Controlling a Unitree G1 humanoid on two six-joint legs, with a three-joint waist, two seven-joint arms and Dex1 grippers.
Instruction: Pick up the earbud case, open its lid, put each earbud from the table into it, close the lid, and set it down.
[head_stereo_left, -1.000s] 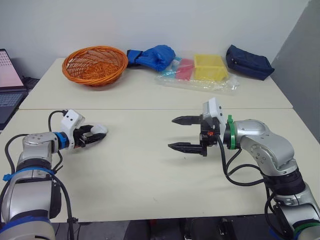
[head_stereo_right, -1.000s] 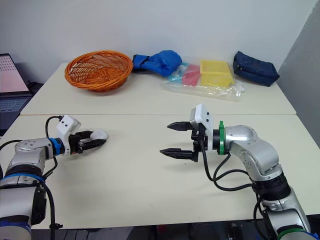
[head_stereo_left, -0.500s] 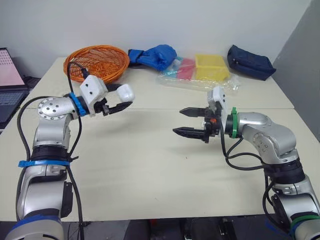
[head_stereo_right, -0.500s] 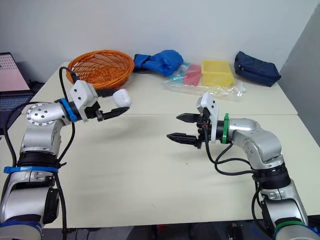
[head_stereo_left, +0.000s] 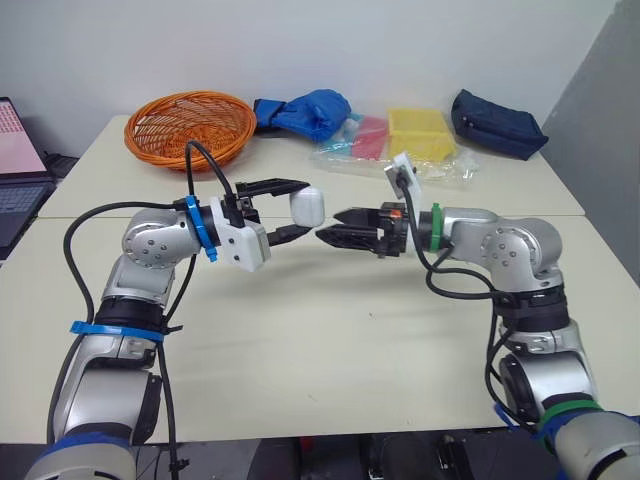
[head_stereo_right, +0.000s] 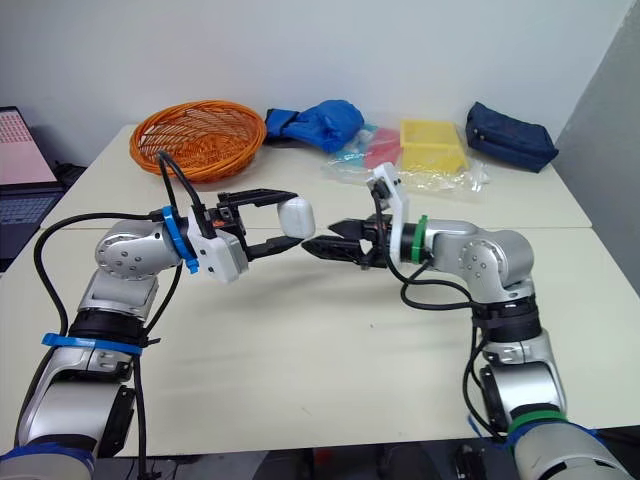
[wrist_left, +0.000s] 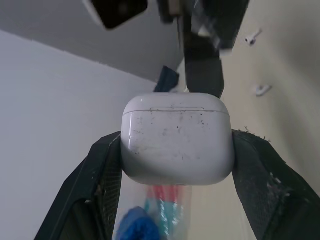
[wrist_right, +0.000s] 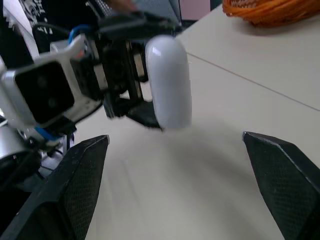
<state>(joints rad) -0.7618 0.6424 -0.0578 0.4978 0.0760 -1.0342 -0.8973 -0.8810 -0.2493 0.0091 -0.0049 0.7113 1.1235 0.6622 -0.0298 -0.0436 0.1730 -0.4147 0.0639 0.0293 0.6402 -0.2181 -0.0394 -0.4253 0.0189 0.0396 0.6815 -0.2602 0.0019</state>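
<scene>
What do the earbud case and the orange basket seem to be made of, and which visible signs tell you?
Earbud case: probably hard plastic, smooth and slightly glossy; highlights, a crisp lid seam, dark specks on white.
Orange basket: woven strands, wicker or plastic cord, I cannot tell which; open lattice weave.

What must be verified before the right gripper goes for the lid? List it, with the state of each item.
1. The earbud case is clamped in the left gripper, off the table: ok.
2. The lid is shut, its seam showing: ok.
3. The lid end points away from the left wrist, toward the right gripper: ok.
4. The right gripper is open, aimed at the case from close by: ok.
5. Two earbuds lie on the table: ok.
6. The left grip is firm enough to take a pull on the lid: cannot tell.
</scene>
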